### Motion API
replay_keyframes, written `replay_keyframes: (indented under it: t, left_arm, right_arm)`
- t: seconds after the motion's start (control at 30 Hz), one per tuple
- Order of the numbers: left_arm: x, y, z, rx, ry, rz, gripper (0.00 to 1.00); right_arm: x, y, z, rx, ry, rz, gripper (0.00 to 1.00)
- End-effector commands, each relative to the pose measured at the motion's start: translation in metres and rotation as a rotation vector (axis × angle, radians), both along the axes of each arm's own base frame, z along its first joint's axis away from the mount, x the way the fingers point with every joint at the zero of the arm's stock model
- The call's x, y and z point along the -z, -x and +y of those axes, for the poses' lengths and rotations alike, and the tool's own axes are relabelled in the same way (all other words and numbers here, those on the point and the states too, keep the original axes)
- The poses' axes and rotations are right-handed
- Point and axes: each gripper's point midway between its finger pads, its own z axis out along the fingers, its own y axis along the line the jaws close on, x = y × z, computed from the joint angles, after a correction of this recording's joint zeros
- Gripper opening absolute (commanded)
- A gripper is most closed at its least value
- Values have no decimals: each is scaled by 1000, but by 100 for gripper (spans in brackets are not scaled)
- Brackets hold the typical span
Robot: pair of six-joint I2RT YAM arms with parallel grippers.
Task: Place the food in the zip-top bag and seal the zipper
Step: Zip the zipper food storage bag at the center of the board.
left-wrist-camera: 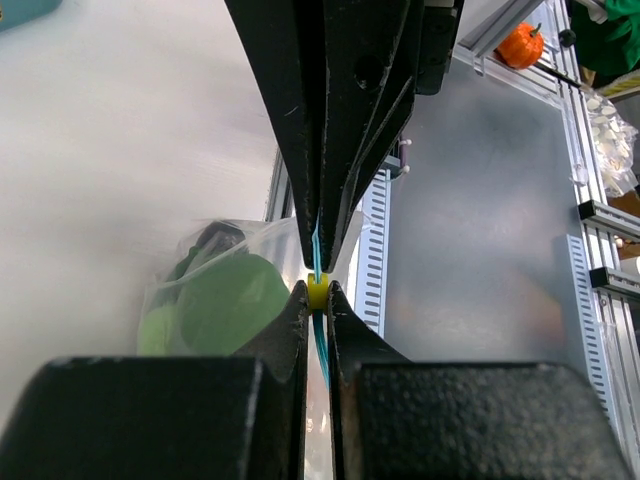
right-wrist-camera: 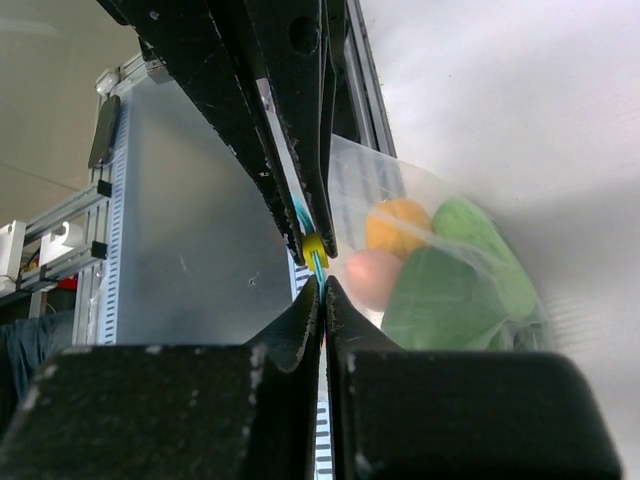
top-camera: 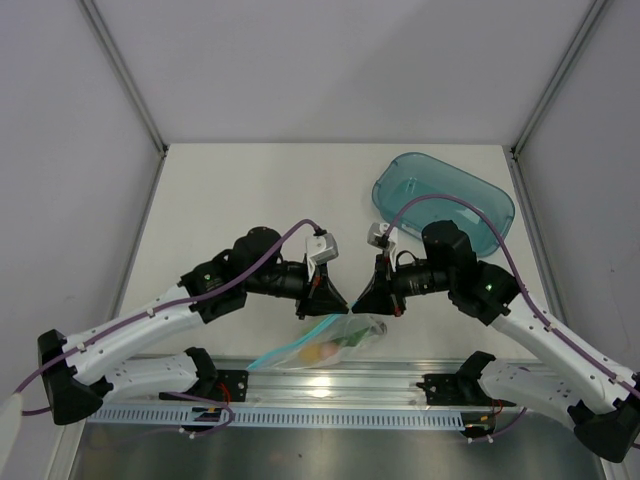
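The clear zip-top bag [top-camera: 335,342] hangs at the table's front edge with the food inside: green pieces [left-wrist-camera: 228,303], an orange fruit [right-wrist-camera: 398,226] and a pink egg [right-wrist-camera: 369,277]. Its teal zipper [top-camera: 290,345] runs along the top edge. My left gripper [left-wrist-camera: 317,292] is shut on the zipper's yellow slider [left-wrist-camera: 317,290]. My right gripper [right-wrist-camera: 322,287] is shut on the zipper strip [right-wrist-camera: 316,262] right beside the slider [right-wrist-camera: 314,247]. In the top view the left gripper [top-camera: 338,303] and right gripper [top-camera: 362,303] meet tip to tip above the bag.
The teal oval tub [top-camera: 445,200] stands at the back right of the table. An aluminium rail [top-camera: 330,385] with a slotted cable duct runs along the front edge under the bag. An orange toy pumpkin [left-wrist-camera: 522,45] lies off the table beyond the rail.
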Motion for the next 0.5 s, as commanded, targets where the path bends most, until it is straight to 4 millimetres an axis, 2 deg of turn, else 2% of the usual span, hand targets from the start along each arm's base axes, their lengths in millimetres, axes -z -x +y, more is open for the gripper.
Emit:
replay_keyframes:
  t: [0.0,0.07,0.1,0.2,0.27,0.3,0.33,0.4,0.47]
  left_arm:
    - [-14,3,-4,36,38,-28,0]
    - [-12,3,-3,31,28,-20,0]
    - [-14,2,-3,24,27,-23,1]
    - [-8,-1,-2,2,-18,6,1]
    - [-14,-6,-2,-33,-36,8,0]
    - [-5,-7,1,-45,-85,34,1]
    - [-16,-12,0,-66,-82,19,0]
    - [-9,-14,4,-84,-132,31,0]
    - [-17,-22,6,-130,-138,8,1]
  right_arm:
    - [-22,-12,5,39,-52,-80,0]
    - [-23,-22,2,117,-43,-103,0]
    - [-18,-37,-1,203,-23,-121,0]
    - [-15,-59,-8,357,-17,-132,0]
    - [-13,-66,-11,418,-21,-119,0]
    - [-10,-73,-15,470,-19,-127,0]
    - [-11,-76,-17,496,-24,-128,0]
    - [-9,-81,-22,551,-26,-119,0]
    - [-7,-87,-28,612,-19,-118,0]
